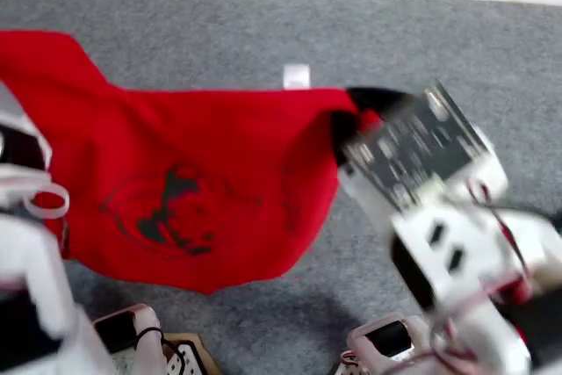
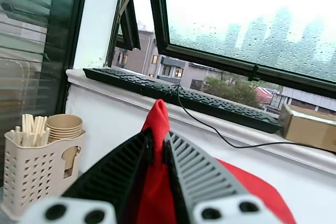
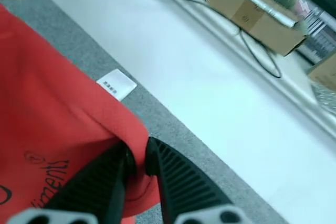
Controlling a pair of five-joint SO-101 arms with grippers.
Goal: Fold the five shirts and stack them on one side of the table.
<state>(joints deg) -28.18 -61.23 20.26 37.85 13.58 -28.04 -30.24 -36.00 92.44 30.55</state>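
The right arm stands over one end of the red shirt, its wrist board tilted above the cloth's corner. The right pincer is clamped on that corner, its ribbed black fingers pressed on either side of a fold of the shirt's edge and angled down toward the cloth. The left arm stands at the shirt's opposite end. The left pincer is closed on a peak of the shirt, which rises between and above the left fingers. That wrist is held so the pincer points out roughly level rather than down.
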